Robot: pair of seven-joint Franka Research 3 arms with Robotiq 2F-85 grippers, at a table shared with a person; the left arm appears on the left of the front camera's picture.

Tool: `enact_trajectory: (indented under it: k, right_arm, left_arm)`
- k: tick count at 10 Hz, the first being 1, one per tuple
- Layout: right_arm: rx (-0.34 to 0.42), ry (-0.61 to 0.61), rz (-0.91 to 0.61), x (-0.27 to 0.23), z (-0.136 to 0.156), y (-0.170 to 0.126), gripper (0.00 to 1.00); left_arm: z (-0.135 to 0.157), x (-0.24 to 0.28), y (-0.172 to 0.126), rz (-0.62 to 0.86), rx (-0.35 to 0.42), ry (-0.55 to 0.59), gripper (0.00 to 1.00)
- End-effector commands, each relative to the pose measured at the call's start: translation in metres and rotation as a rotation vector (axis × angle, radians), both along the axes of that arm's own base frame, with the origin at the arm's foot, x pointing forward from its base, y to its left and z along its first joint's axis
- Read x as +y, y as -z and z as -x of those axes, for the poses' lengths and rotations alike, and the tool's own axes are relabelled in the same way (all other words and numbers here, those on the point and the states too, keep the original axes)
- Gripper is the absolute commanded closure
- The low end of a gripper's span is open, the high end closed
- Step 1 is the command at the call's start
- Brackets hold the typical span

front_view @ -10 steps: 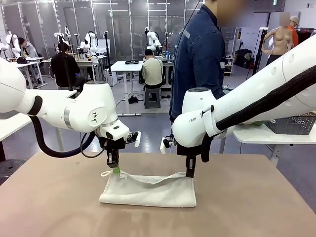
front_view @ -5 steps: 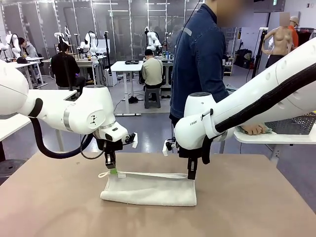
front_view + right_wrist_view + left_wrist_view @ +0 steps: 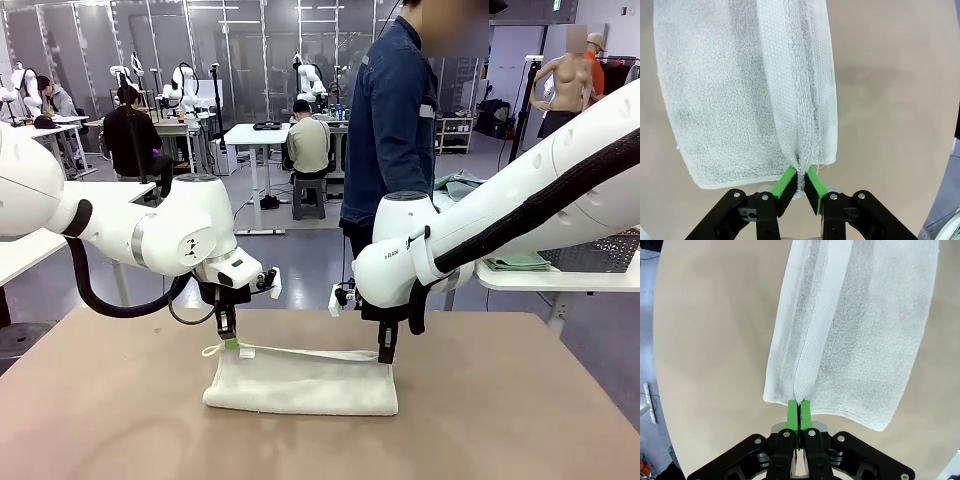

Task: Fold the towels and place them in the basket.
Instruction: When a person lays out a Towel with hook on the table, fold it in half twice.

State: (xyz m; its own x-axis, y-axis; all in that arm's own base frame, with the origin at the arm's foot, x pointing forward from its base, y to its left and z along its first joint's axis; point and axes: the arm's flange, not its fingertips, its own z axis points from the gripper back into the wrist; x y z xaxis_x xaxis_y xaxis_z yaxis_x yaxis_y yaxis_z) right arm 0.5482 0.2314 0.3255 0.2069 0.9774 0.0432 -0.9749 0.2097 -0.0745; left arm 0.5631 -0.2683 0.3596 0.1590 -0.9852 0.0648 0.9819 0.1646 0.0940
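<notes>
The sagging top edge has pulled straight now, and we see the white towel [image 3: 300, 388] lying folded on the table [image 3: 520, 410] between the arms. The left gripper [image 3: 231, 343] pinches one upper corner, the right gripper [image 3: 385, 357] clamps the other, both tight on cloth.

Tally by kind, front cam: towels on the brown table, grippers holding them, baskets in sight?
white towel: 1
grippers pinching its top edge: 2, the left gripper and the right gripper
basket on the side table: 1
Total: 4
</notes>
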Motion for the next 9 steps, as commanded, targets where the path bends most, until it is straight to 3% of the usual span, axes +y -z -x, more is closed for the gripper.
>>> enact_trajectory:
  k: [1,2,3,4,5,6,7,9]
  right_arm:
    - [-0.046,-0.022,-0.006,-0.002,0.001,0.003,0.81]
    - [-0.053,-0.020,-0.006,-0.001,0.002,0.003,0.65]
    - [-0.058,-0.020,-0.009,0.000,0.002,0.003,0.54]
    - [-0.062,-0.017,-0.013,0.000,0.002,0.003,0.36]
    - [-0.067,-0.017,-0.013,0.000,0.003,0.001,0.25]
    - [-0.075,-0.015,-0.014,-0.001,0.004,0.000,0.07]
    - [-0.085,-0.011,-0.012,-0.002,0.006,-0.003,0.00]
    - [-0.102,-0.007,-0.010,-0.004,0.009,-0.009,0.00]
  left_arm:
    - [0.000,-0.001,0.006,-0.010,-0.041,-0.007,0.75]
    - [0.001,0.000,0.007,-0.006,-0.046,-0.009,0.66]
    - [0.002,0.000,0.007,-0.006,-0.050,-0.010,0.42]
    - [0.003,0.001,0.007,-0.004,-0.052,-0.010,0.61]
    - [0.005,0.001,0.005,-0.002,-0.059,-0.007,0.09]
    - [0.006,0.004,0.002,0.004,-0.070,-0.011,0.28]
    - [0.008,0.006,-0.001,0.011,-0.078,-0.010,0.00]
    - [0.011,0.008,-0.003,0.017,-0.084,-0.007,0.00]
